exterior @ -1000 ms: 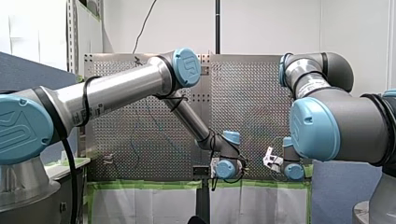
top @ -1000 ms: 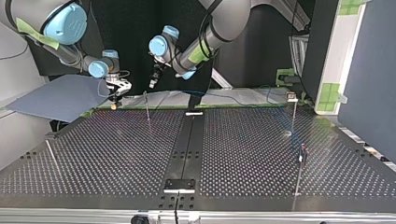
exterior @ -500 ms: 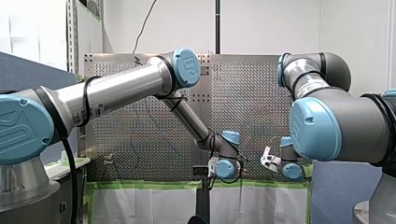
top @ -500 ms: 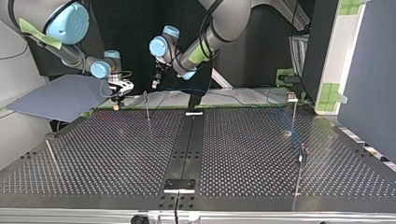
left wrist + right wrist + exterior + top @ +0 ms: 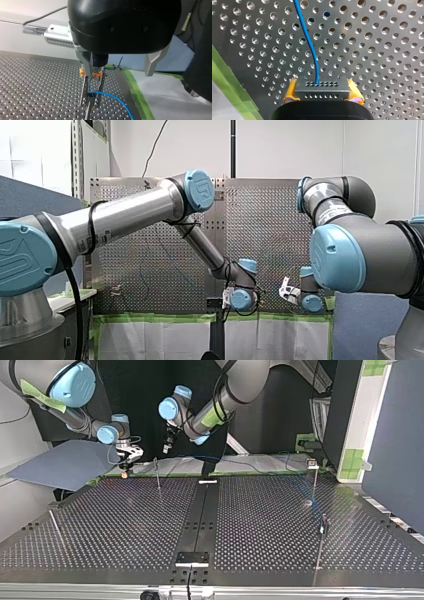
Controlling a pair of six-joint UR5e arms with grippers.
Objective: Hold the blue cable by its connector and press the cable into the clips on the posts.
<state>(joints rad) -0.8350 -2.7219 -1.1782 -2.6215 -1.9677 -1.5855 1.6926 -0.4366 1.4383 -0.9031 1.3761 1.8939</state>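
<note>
My right gripper (image 5: 322,96) is shut on the black connector (image 5: 322,88), its yellow pads on either side. From the connector the blue cable (image 5: 308,42) runs out over the perforated table. In the top view my right gripper (image 5: 125,462) hangs at the table's far edge on the left, beside a thin post (image 5: 156,472). My left gripper (image 5: 166,447) hovers just right of that post. In the left wrist view my left gripper (image 5: 118,73) stands open with nothing between its metal fingers (image 5: 152,62). Ahead of it the blue cable (image 5: 112,96) meets a dark clip (image 5: 90,96) on a post.
More thin posts stand at the top view's right (image 5: 314,480) (image 5: 322,530) and one leans at its left (image 5: 55,527). Green tape and white sheeting (image 5: 160,92) line the table's far edge. A blue panel (image 5: 65,462) lies off the table's far left corner.
My right gripper has shifted a little toward my left gripper with the connector in it. My left wrist has risen slightly. Both grips look unchanged.
</note>
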